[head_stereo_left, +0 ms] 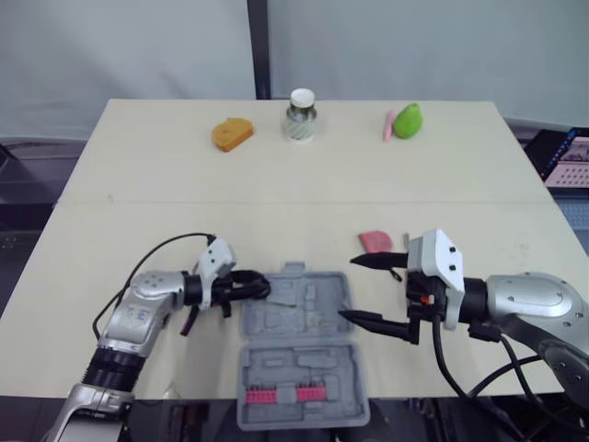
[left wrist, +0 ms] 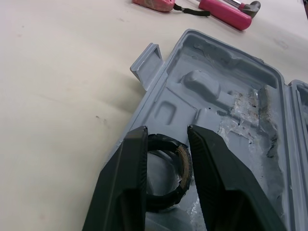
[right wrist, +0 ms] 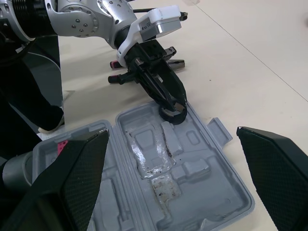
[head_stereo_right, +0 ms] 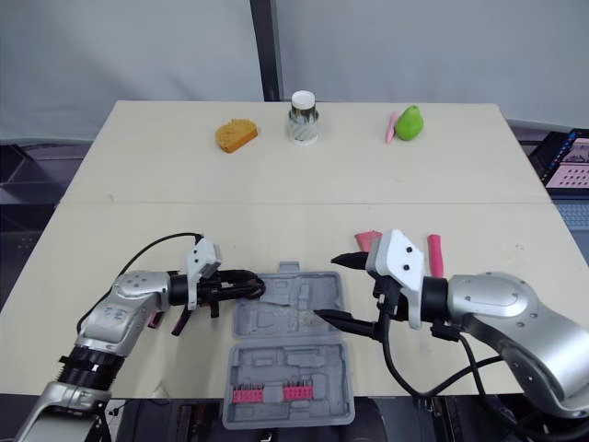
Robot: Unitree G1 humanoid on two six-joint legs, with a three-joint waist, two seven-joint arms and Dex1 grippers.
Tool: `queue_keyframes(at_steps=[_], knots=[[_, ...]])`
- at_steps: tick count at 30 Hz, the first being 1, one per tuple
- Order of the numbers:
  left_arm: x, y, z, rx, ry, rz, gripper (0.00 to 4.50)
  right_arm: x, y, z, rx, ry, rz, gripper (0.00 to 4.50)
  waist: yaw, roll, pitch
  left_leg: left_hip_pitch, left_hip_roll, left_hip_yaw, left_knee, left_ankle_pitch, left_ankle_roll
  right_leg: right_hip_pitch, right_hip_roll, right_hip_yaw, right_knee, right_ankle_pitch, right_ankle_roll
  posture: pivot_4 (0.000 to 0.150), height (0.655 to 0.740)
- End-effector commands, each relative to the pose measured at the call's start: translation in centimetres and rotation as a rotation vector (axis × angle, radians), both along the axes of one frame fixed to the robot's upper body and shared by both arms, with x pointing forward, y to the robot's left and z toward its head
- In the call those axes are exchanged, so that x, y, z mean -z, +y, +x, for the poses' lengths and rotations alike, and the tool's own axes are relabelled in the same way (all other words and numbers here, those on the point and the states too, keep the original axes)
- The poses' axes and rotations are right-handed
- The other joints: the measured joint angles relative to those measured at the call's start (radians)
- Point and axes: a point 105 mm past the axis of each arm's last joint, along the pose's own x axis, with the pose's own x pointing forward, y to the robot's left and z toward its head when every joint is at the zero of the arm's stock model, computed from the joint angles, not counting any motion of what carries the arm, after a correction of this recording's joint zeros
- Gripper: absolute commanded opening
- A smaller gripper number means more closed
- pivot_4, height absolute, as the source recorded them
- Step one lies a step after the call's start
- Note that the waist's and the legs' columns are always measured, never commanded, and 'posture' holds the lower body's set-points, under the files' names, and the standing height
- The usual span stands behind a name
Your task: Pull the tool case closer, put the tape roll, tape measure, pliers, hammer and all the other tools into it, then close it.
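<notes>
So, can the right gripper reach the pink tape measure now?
Probably yes: the right gripper is open and empty, and the tape measure lies on bare table close beside it, nothing between.

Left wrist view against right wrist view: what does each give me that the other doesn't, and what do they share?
Left wrist view: a pink tape measure and a pink-handled tool beyond the tool case. Right wrist view: the left gripper from outside, dark-handled tools behind it, the case's other half with pink bits, the right gripper open. Shared: the open grey case and the tape roll, held at its corner.
</notes>
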Motion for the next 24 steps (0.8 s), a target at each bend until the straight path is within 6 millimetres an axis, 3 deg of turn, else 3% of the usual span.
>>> queue_keyframes(at_steps=[1, 10, 24], knots=[[-0.4, 0.1, 0.1, -0.001, -0.024, -0.010, 1.68, -0.7, 0.5, -0.4, -0.024, -0.037, 0.018, 4.50, 0.000, 0.000, 0.000, 0.000, 0.000, 0.000, 0.000, 0.000, 0.000, 0.000, 0.000, 0.000, 0.000, 0.000, 0.000, 0.150, 0.7400], [0.4, -0.1, 0.4, 0.017, -0.104, 0.060, 1.68, -0.7, 0.5, -0.4, -0.025, -0.038, 0.021, 4.50, 0.000, 0.000, 0.000, 0.000, 0.000, 0.000, 0.000, 0.000, 0.000, 0.000, 0.000, 0.000, 0.000, 0.000, 0.000, 0.150, 0.7400], [4.1, 0.6, -0.1, 0.108, -0.180, 0.266, 1.68, -0.8, 0.5, -0.3, -0.017, -0.042, 0.016, 4.50, 0.002, -0.001, -0.001, 0.001, 0.000, 0.000, 0.000, 0.000, 0.000, 0.000, 0.000, 0.000, 0.000, 0.000, 0.000, 0.150, 0.7400]])
